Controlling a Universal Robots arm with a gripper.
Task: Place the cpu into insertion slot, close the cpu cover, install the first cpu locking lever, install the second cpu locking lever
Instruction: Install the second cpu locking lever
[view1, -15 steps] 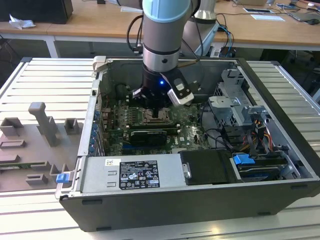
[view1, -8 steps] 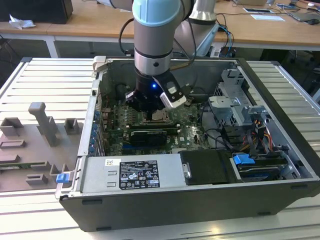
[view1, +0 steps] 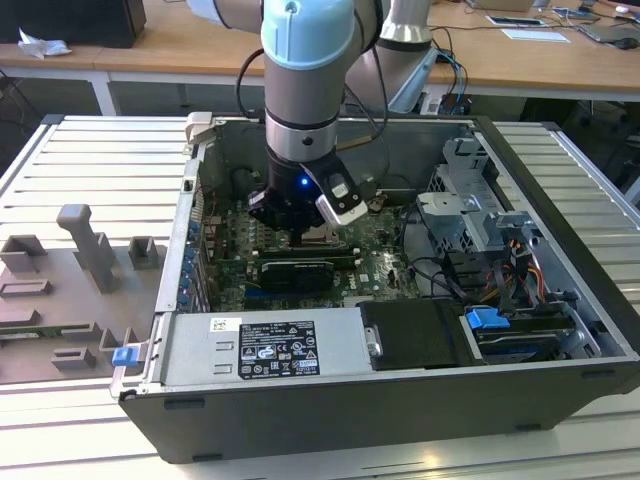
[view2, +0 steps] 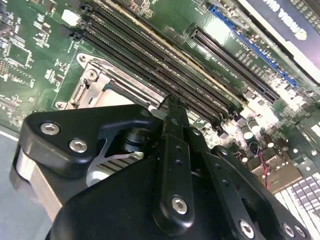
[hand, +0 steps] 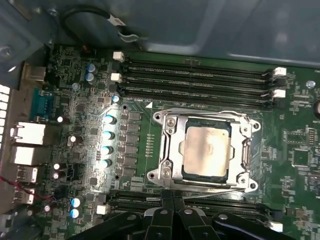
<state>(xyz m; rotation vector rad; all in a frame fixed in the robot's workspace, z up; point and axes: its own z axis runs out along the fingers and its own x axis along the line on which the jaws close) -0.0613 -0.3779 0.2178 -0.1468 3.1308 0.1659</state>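
Note:
In the first wrist view the cpu (hand: 207, 149) lies flat in its socket with its pale metal top showing. The silvery cpu cover (hand: 170, 131) is down around it, framing the chip through its window. A thin lever rod (hand: 210, 191) runs along the socket edge closest to my gripper (hand: 172, 199). Its black fingers are shut together, with the tips just off that edge. In the second wrist view the gripper (view2: 170, 104) points down beside the socket frame (view2: 92, 82). In the exterior view the gripper (view1: 308, 232) hangs low over the motherboard inside the open case.
Rows of memory slots (hand: 200, 75) flank the socket on two sides. A dark expansion card (view1: 292, 272), the power supply (view1: 265, 345) and a drive cage (view1: 470, 200) crowd the case. A grey fixture (view1: 85, 250) stands on the table at the exterior view's left.

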